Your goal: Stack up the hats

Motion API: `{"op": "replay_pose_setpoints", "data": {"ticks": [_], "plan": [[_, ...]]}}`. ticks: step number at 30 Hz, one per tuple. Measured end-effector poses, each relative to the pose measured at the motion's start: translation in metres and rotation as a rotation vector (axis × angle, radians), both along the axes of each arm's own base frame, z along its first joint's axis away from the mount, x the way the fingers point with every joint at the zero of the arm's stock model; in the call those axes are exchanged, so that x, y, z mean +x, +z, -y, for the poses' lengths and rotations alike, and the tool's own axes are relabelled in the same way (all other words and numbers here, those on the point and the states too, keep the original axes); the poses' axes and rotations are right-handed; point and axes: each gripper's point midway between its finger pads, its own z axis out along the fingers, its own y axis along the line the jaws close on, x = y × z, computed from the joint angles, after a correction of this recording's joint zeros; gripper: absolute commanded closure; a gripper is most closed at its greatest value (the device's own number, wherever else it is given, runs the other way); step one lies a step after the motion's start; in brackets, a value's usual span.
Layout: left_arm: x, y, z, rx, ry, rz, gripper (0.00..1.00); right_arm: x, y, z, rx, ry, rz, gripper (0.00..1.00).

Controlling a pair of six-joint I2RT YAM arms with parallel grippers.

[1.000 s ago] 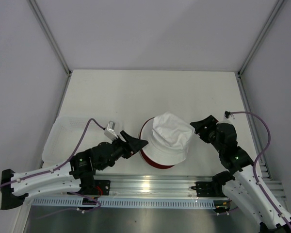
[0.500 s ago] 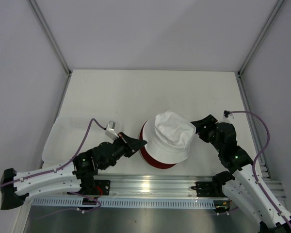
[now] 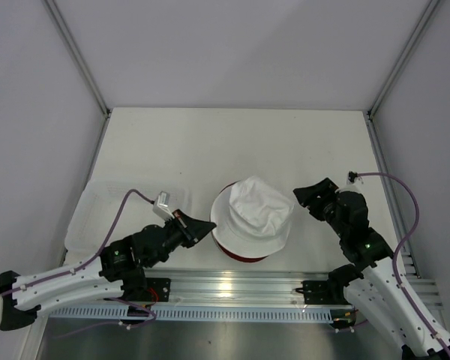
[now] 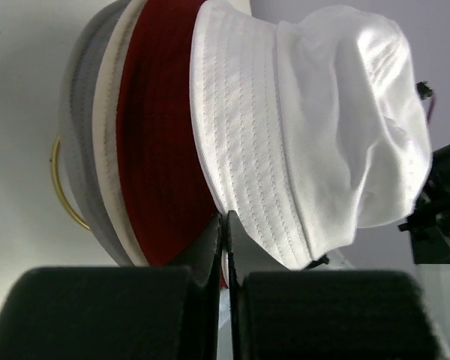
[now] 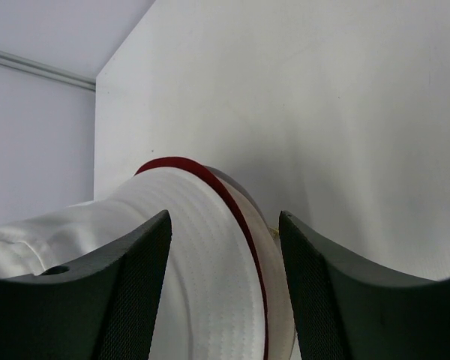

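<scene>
The hats lie stacked near the table's front middle. The white hat (image 3: pixel 253 214) is on top, with the dark red hat (image 3: pixel 237 256) showing as a rim beneath it. The left wrist view shows all three layers: white hat (image 4: pixel 307 150), dark red hat (image 4: pixel 157 150) and beige hat (image 4: pixel 106 150) with its grey inside. My left gripper (image 3: pixel 210 225) (image 4: pixel 226 219) is at the stack's left edge, its jaws pressed together on the edge of the white brim. My right gripper (image 3: pixel 311 196) (image 5: pixel 225 217) is open just right of the stack, touching nothing, with the white hat (image 5: pixel 135 247) ahead.
A shallow clear plastic tray (image 3: pixel 97 210) sits at the left, behind my left arm. A metal rail (image 3: pixel 232 289) runs along the near edge. Enclosure walls close in the left, right and back. A thin yellow loop (image 4: pixel 60 187) peeks out beside the beige hat.
My left gripper went from open to shut and drew back to the left. The white hat slid left with it and now sits more squarely over the red one. The right arm barely moved.
</scene>
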Motion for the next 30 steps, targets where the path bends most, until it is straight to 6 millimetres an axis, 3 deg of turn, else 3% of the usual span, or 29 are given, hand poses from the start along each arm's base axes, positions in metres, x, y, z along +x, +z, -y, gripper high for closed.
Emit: {"op": "replay_pose_setpoints", "data": {"ticks": [4, 14, 21, 30], "plan": [[0.001, -0.015, -0.006, 0.065, 0.005, 0.010, 0.99, -0.002, 0.002, 0.001, 0.006, -0.001, 0.005, 0.37], [0.007, -0.078, 0.008, 0.282, -0.001, -0.074, 0.99, -0.005, -0.007, -0.002, 0.027, 0.005, -0.023, 0.37], [0.006, -0.073, 0.001, 0.271, 0.012, -0.070, 0.99, -0.012, -0.021, -0.011, 0.051, 0.057, -0.060, 0.38], [0.005, -0.065, -0.010, 0.266, 0.026, -0.050, 0.99, -0.022, 0.000, -0.030, 0.172, 0.148, -0.013, 0.41]]}}
